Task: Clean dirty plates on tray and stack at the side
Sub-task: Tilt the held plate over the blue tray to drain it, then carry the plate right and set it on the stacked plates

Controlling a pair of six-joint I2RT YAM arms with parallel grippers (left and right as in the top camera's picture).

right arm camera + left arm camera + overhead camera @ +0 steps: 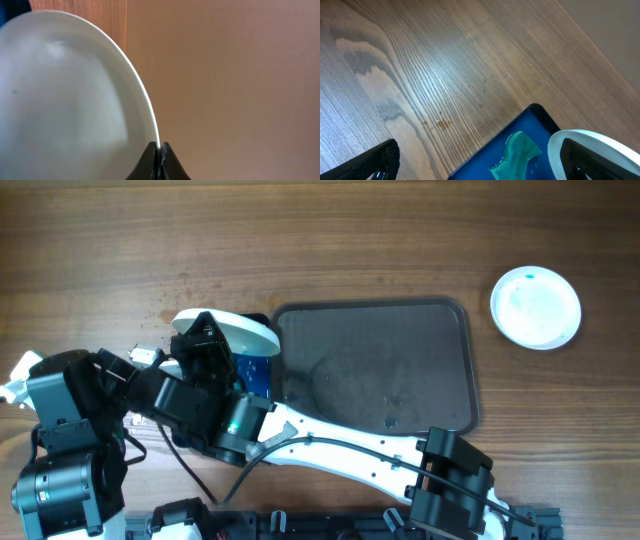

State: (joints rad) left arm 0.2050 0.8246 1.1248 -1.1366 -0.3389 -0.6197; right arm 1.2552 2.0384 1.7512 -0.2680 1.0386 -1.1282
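Note:
My right gripper (207, 338) is shut on the rim of a white plate (240, 331) and holds it tilted over a blue basin (256, 373) left of the grey tray (375, 313). In the right wrist view the fingertips (159, 148) pinch the plate's edge (65, 95). My left gripper (480, 167) is open and empty just left of the basin. Its view shows the blue basin (530, 125), a teal sponge (517, 155) in it and the plate's rim (585, 137). A second white plate (536, 307) lies on the table at the far right.
The tray holds no plates, only faint smears. Small drops of water lie on the wood near the basin. The left arm's base (60, 450) fills the lower left corner, and the right arm (380, 460) stretches along the front edge.

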